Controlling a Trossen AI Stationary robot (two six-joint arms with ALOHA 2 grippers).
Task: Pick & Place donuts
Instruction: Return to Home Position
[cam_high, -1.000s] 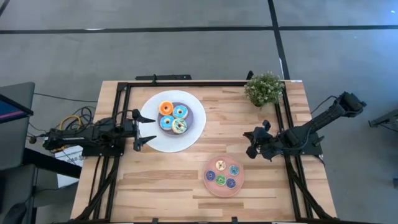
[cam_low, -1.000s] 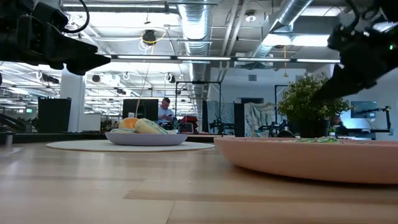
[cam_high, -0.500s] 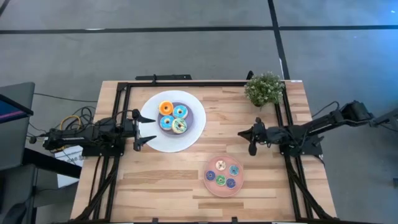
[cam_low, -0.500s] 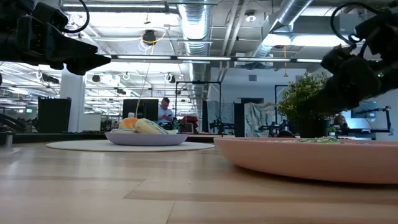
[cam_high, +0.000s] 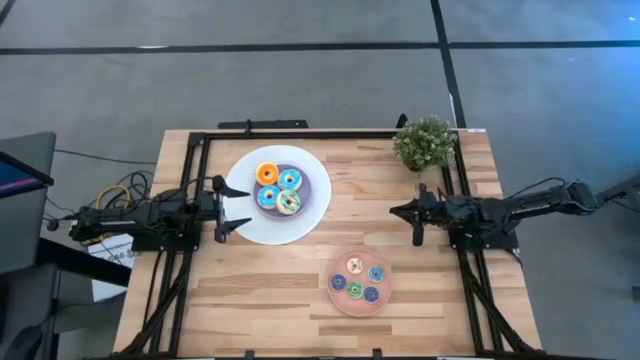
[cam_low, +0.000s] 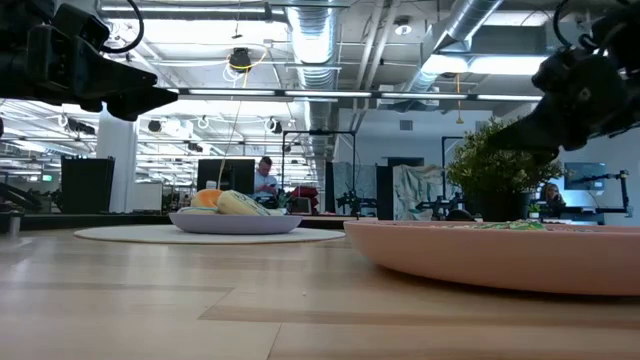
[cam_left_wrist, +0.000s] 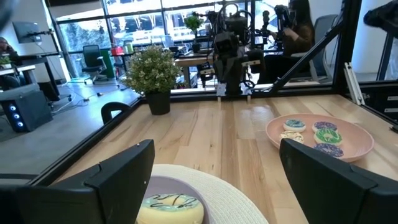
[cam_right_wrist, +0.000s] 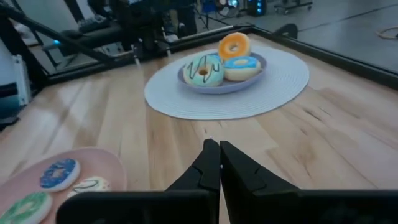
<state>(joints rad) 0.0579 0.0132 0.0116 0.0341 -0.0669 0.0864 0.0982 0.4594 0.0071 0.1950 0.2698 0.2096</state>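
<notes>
Several larger donuts (cam_high: 278, 189) (orange, blue, cream-green) lie together on a lilac plate (cam_high: 313, 186), which rests on a round white placemat (cam_high: 300, 228) at the far left of the table. Several mini donuts (cam_high: 360, 281) lie on a pink plate (cam_high: 341, 302) near the front. My left gripper (cam_high: 247, 207) stands open and level at the white placemat's left edge, with the cream-green donut (cam_left_wrist: 170, 207) just ahead of its fingers. My right gripper (cam_high: 393, 210) is shut and holds nothing. It hovers at the right side, pointing left across the table toward the donuts (cam_right_wrist: 224, 61).
A small potted plant (cam_high: 425, 142) stands at the far right corner. A black frame (cam_high: 300, 134) runs along the table's far edge and both sides. Bare wood lies between the two plates and along the near left. A person sits in the room beyond (cam_low: 265, 180).
My right arm has straightened at the table's right edge. Its gripper has swung from slanting down toward the pink plate to pointing nearly level toward the left, a little farther from that plate. The donuts and plates have stayed put.
</notes>
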